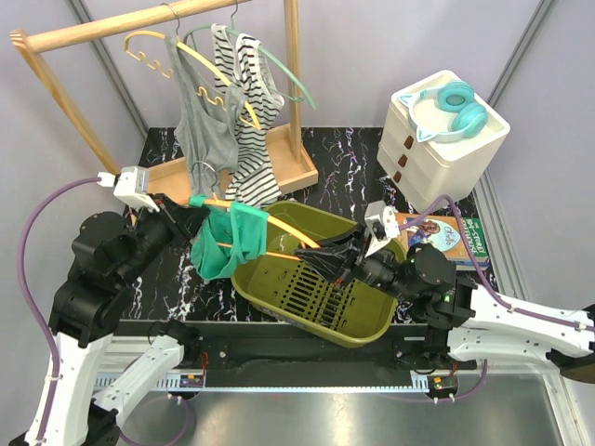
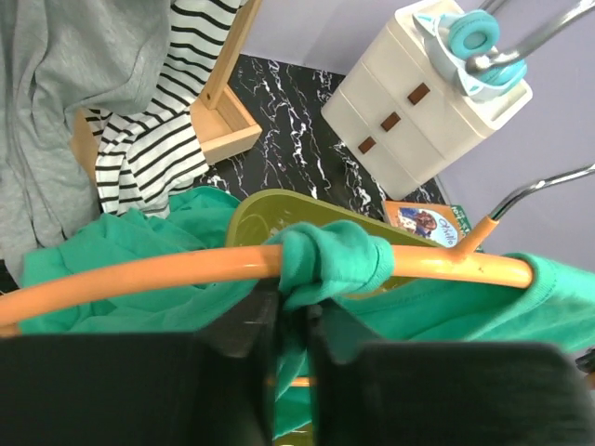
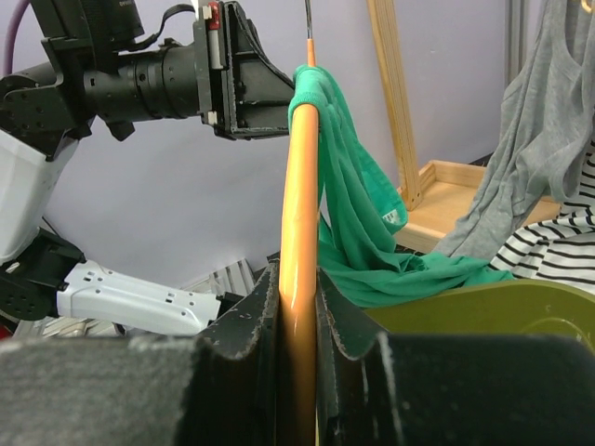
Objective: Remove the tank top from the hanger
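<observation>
Teal headphones (image 1: 456,107) rest on white drawers (image 1: 432,153) — book (image 1: 451,237) beside them, olive basket (image 1: 367,325) near.

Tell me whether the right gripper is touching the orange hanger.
Touching. The right wrist view shows the right gripper with its jaws clamped on the orange hanger, no gap on either side.

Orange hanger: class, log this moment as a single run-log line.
right tool: shut on orange hanger | left tool: shut on green tank top strap | status: strap looped over hanger, not yet off

Lab test cell; grey partition walls (image 1: 74,84); table-bolted arms (image 1: 102,269).
</observation>
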You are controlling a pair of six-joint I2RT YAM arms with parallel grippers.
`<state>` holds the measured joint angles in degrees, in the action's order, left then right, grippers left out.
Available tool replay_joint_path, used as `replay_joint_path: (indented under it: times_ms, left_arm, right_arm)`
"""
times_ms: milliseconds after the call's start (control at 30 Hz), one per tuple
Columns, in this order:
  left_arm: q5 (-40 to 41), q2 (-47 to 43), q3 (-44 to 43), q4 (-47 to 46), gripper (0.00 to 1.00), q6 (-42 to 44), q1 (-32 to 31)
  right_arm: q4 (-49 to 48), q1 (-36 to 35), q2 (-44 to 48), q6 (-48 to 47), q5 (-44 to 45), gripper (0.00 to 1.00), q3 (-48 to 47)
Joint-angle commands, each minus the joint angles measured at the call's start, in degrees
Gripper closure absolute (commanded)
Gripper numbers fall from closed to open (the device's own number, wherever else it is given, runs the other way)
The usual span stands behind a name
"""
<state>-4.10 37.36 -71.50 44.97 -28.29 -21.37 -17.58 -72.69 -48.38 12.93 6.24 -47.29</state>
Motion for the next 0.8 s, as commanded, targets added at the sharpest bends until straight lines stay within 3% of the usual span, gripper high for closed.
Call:
replay_joint_path:
  times_ms: [0,167,500,767]
  left_arm:
    - [0.1,-1.0,-1.4,-3.8,0.95,1.5,-0.2]
    - [4.1,-1.6,-2.2,-1.4,1.00,3.6,-0.3]
    - [28.4,-0.6,-2.8,2.1,1.00,5.4,-0.2]
    - [32.4,1.0,0.5,4.1,1.00,5.0,-0.3]
  right_arm:
    - [-5.2,0.0,4.7,1.0,1.8,1.00,1.7]
    - [-3.3,0.0,9.0,1.5,1.3,1.00,4.2]
    - [-1.1,0.0,19.6,0.5,-0.4,1.00,9.8]
    - [-8.1,0.1,29.8,-0.8,2.8,1.00,14.6]
